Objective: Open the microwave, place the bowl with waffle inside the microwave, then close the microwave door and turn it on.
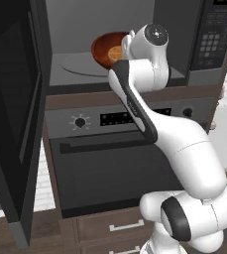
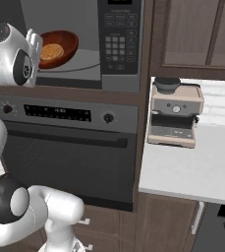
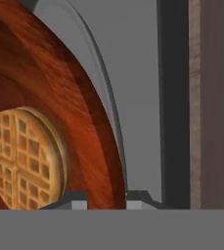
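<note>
From the left base view, the microwave door [image 1: 13, 124] stands swung wide to the left, leaving the microwave [image 1: 135, 44] cavity free for the bowl [image 1: 105, 49], which hangs tilted over the turntable [image 1: 78, 64].

The right base view shows its mouth tipped toward the room, waffle [image 2: 51, 51] inside.

In the hand view, the tool [image 3: 101, 199] pinches the bowl's rim, likely to carry it in.

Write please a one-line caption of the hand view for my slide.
Gripper clamped on the rim of the bowl, waffle inside, over the microwave turntable.
</note>
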